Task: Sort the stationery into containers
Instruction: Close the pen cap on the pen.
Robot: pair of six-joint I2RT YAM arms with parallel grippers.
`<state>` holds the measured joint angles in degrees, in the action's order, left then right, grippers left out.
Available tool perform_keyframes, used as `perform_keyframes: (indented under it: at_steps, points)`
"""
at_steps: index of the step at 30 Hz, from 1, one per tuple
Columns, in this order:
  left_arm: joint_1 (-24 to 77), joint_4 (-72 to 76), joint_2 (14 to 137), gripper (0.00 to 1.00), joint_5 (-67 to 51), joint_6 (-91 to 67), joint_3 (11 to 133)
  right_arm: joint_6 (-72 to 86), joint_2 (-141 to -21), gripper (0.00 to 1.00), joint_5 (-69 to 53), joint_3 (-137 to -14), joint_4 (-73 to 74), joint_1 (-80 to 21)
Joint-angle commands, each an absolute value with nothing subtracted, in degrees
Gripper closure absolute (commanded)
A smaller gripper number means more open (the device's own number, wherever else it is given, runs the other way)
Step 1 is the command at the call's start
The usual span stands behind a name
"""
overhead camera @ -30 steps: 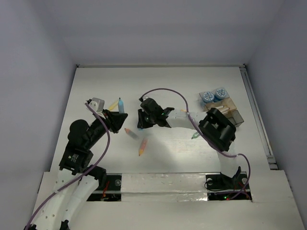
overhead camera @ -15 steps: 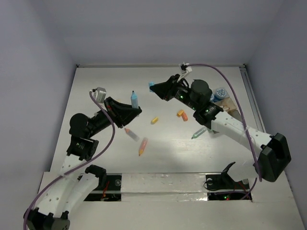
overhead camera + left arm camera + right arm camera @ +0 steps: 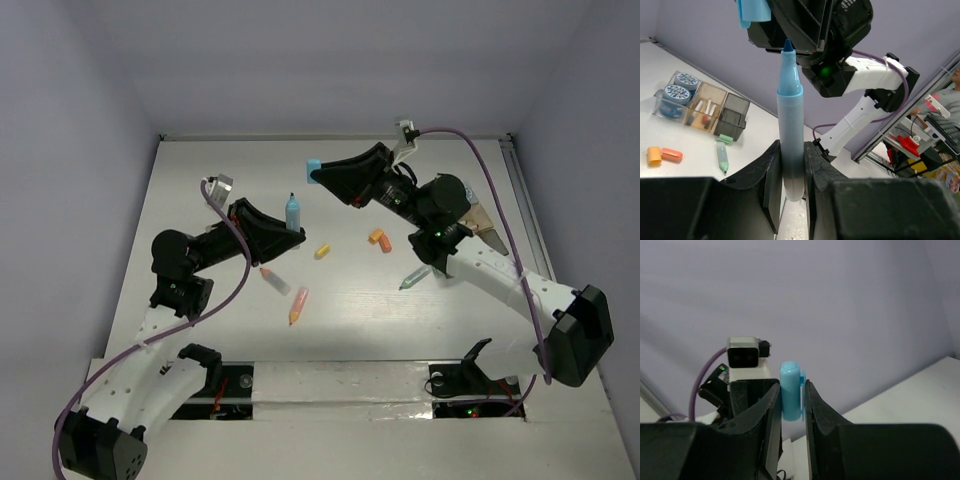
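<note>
Top external, left claw facing right claw

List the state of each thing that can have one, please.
left claw, shut on the light-blue marker
right claw, shut on the blue cap
light-blue marker, uncapped, gripped by its tail end
blue cap, off the marker
green marker, uncapped, lying on the table
</note>
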<state>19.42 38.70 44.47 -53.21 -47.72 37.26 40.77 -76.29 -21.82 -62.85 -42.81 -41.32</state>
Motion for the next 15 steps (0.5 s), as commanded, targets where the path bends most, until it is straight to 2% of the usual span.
perform_keyframes:
  at_steps: [1, 6, 15]
  points:
    - [19.8, 44.4, 43.2, 1.0, -55.5, -48.7, 37.1, 44.9, -77.9, 1.0, -26.3, -63.8, -53.1, -41.7]
    - [19.8, 44.3, 42.7, 1.0, -55.3, -48.8, 36.8, 49.8, -81.1, 1.0, -29.6, -65.0, -60.1, -41.7]
    - [19.8, 44.1, 42.8, 1.0, -55.1, -48.4, 36.2, 49.2, -83.0, 1.0, -32.3, -68.0, -61.7, -44.3]
